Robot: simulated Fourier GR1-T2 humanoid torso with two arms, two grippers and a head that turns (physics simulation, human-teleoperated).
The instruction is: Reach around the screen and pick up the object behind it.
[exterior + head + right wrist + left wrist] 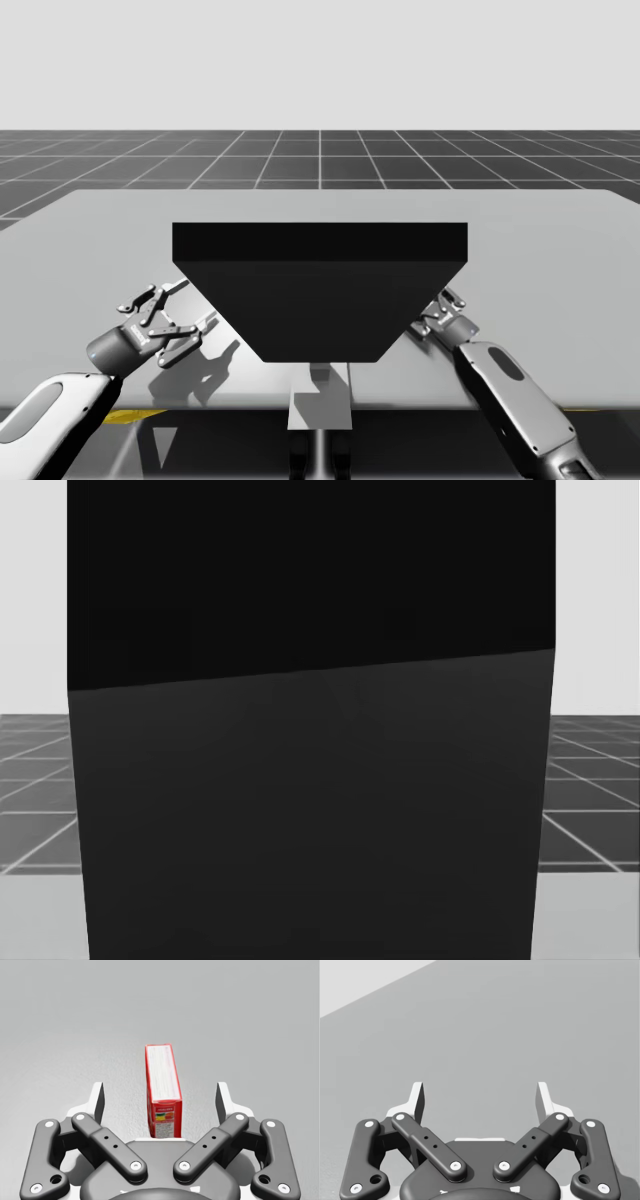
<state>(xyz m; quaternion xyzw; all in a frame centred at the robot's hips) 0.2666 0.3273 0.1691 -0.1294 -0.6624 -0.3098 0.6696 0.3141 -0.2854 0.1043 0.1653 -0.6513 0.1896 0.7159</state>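
Note:
A tall black screen [320, 290] stands at the table's middle and blocks most of the head view [310, 780]. In the right wrist view a small red box [163, 1085] with a white face lies between and just ahead of my right gripper [160, 1097]. The fingers [97, 1097] are spread, with a gap on each side of the box. From above, my right gripper [440, 306] is tucked at the screen's right edge. My left gripper [175, 312] hovers left of the screen, open [480, 1097] over bare table.
The grey table [560, 260] stretches wide on both sides of the screen. A grey post [320, 400] stands at the front edge under the screen. Dark gridded floor lies beyond the far edge.

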